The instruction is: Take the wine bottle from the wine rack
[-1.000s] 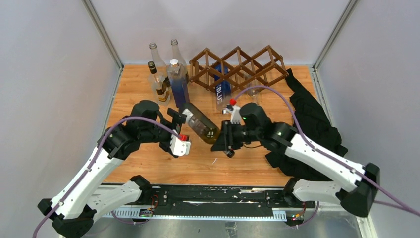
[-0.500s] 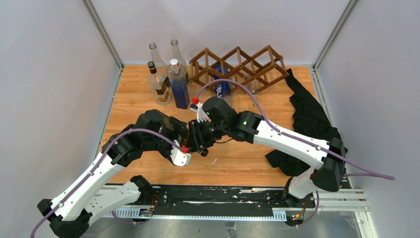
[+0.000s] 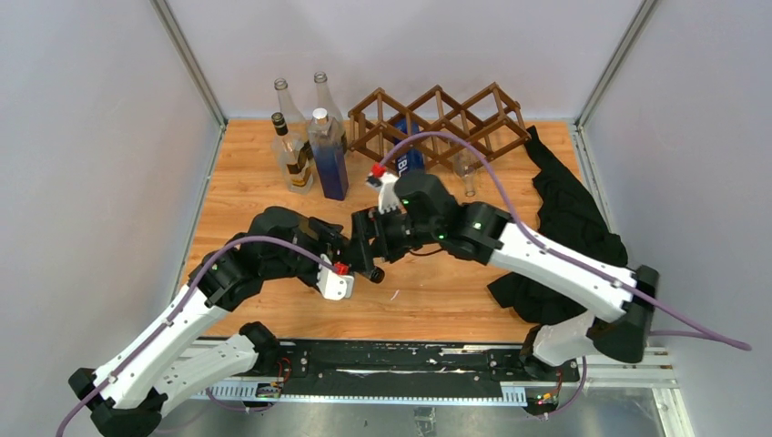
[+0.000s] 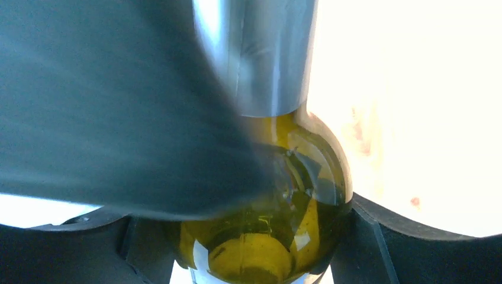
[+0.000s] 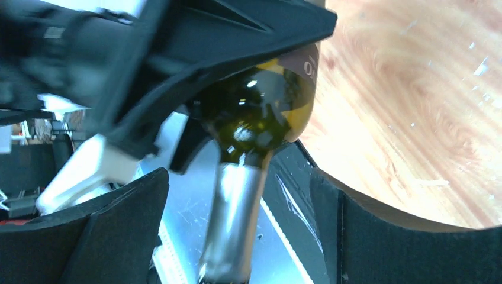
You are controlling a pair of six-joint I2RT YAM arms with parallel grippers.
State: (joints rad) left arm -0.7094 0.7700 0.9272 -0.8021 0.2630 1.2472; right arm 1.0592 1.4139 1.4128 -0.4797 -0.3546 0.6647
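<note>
An olive-green wine bottle (image 4: 266,225) with a silver foil neck (image 5: 234,225) is off the wine rack (image 3: 437,118) and held over the middle of the table. My left gripper (image 4: 243,236) is shut on its body just below the shoulder, a finger pressing each side. My right gripper (image 5: 243,236) stands open around the neck, with a gap on both sides. In the top view the left gripper (image 3: 349,261) and right gripper (image 3: 369,241) meet tip to tip and hide the bottle. The brown lattice rack stands at the back of the table.
A blue-labelled bottle (image 3: 410,157) lies in a lower rack cell, and a clear bottle (image 3: 467,175) pokes out beside it. Several bottles (image 3: 328,155) stand at the back left. A black cloth (image 3: 569,218) lies along the right edge.
My right arm swung left to meet the left gripper and its jaws opened. My left gripper's jaws closed in on the bottle's body.
</note>
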